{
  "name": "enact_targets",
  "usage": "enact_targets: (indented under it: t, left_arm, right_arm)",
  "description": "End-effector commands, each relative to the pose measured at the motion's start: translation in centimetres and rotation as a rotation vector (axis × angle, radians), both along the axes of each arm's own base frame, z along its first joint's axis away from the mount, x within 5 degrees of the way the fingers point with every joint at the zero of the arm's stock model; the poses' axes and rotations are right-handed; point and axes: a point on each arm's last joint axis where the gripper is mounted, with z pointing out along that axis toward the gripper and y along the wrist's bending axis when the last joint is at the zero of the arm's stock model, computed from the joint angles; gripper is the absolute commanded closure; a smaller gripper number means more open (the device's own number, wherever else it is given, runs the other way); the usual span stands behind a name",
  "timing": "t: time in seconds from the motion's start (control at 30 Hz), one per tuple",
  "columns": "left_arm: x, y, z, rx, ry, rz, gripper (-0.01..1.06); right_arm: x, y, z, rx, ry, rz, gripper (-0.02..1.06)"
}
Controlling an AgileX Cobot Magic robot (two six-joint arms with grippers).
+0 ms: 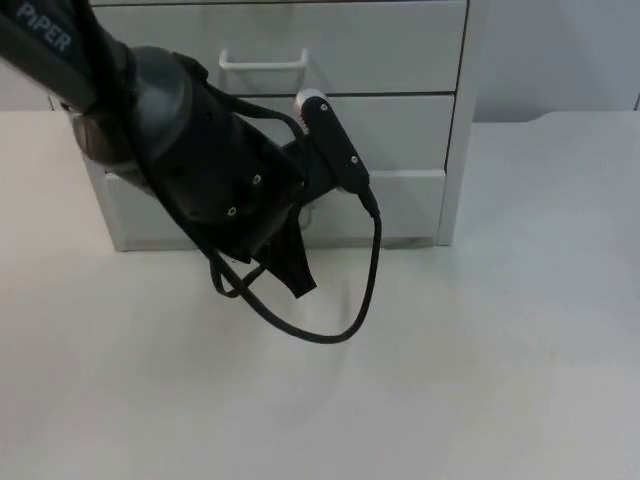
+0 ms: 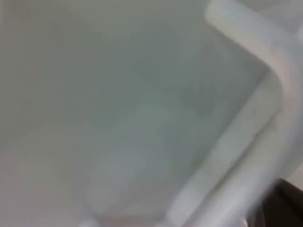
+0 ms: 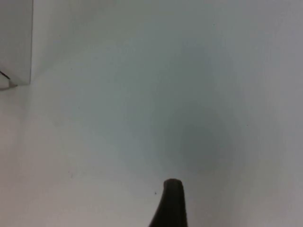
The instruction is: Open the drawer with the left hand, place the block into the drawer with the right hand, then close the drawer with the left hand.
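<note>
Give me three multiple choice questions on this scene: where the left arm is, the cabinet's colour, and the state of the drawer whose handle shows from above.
1. The left arm is: A in front of the cabinet; B on top of it; C behind it.
2. The cabinet is: A black; B white; C red.
3. That drawer is: A pulled out; B removed; C shut.

1 A: the left arm crosses the cabinet, with the left gripper by a handle.
2 B: its fronts are white.
3 C: the drawer sits flush.

The right gripper waits over the table.
</note>
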Motion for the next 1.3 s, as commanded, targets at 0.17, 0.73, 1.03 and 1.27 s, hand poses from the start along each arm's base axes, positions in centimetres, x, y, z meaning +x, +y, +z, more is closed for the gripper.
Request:
enact_targets:
  t: [0.17,0.73,1.03,1.27]
  left_arm:
    - [1.0,0.6,0.8,0.076,-0.118,0.078,1.05]
    - [-5.1,-1.4,3.7,0.091,0.133,0.126,1.05]
    - [-7.9,-1.5,8.1,-0.125,0.341,0.107,1.05]
    - [-10.2,-0.1,13.2,-0.314,0.298,0.102,1.05]
  right_arm:
    - [-0.1,-0.2,-0.1,-0.010,-0.014,-0.003,0.38]
    - [-0.3,-0.1,-0.6,-0.008,0.003,-0.003,0.38]
    - [-0.3,-0.1,-0.6,-0.007,0.012,-0.002,0.38]
    - [-0.4,-0.1,-0.7,-0.004,0.019,-0.002,0.38]
